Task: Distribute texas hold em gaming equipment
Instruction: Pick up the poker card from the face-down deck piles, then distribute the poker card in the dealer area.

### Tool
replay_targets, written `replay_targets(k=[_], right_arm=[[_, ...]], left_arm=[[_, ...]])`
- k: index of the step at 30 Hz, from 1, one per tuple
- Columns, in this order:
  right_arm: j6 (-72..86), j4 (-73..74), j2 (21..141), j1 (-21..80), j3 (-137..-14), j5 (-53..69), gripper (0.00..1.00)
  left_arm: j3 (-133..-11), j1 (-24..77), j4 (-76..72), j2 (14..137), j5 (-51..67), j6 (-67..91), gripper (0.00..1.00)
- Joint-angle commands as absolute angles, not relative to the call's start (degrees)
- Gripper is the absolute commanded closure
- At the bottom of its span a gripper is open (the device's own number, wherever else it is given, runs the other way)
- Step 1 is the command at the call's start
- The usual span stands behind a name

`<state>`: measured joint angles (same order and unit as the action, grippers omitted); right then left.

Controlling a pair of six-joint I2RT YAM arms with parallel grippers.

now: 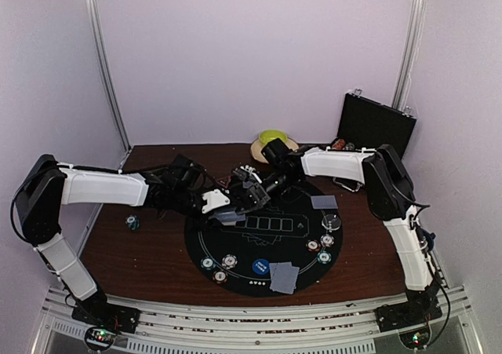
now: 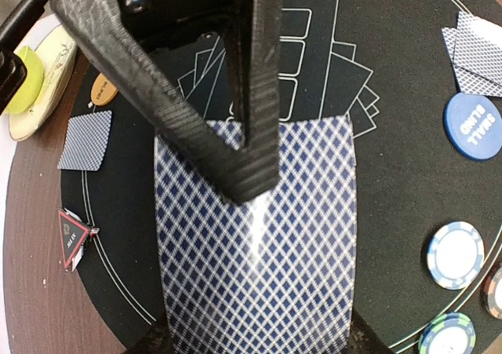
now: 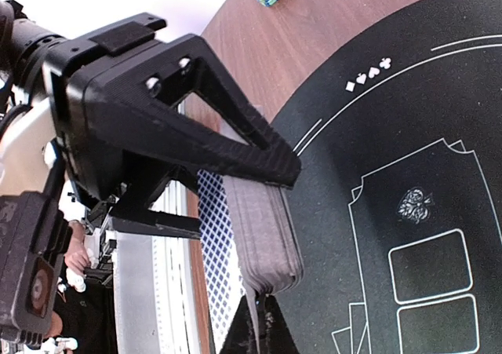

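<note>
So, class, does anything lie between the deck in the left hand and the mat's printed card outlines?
Nothing visible: from the deck in the left hand to the card outlines there is only bare mat; the loose card lies aside.

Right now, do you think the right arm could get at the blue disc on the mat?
Probably yes, though not at once: the right gripper is shut at the deck held by the left gripper. The blue disc lies uncovered near the front edge of the mat, with nothing standing between.

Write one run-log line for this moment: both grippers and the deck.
left gripper: holds deck over mat | right gripper: jaws shut at deck, hold unclear
</note>
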<state>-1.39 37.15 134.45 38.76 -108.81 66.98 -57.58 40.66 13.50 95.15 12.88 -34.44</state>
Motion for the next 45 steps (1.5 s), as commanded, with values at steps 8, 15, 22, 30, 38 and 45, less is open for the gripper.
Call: replay_targets(k=[8,15,22,30,38,45], right_arm=[[-12.1,49.2,128.1,37.6,-109.1,66.0,1.00],[-23.6,61.5,127.4,34.1,-111.3,63.3,1.00],[-37.7,76.7,127.6,28.7,-115.0,60.3,1.00],[-41.4,77.8,125.9,17.9,-111.7,54.8,1.00],[-42.7,77.8,130.1,7.3,-111.3,53.4,1.00],[-44.5,77.8,133.0,2.8,-110.7,53.2,1.00]], left_arm=[[-57.8,40.9,9.5,94.8,13.5,-34.7,0.48],[-57.7,40.9,9.6,94.8,13.4,-34.7,0.48],[-57.9,40.9,9.7,94.8,13.5,-34.8,0.48],[-57.9,40.9,9.7,95.0,13.6,-35.0,0.48],[-57.8,40.9,9.8,94.5,13.8,-35.2,0.48],[-57.6,40.9,9.6,94.5,13.6,-35.4,0.48]])
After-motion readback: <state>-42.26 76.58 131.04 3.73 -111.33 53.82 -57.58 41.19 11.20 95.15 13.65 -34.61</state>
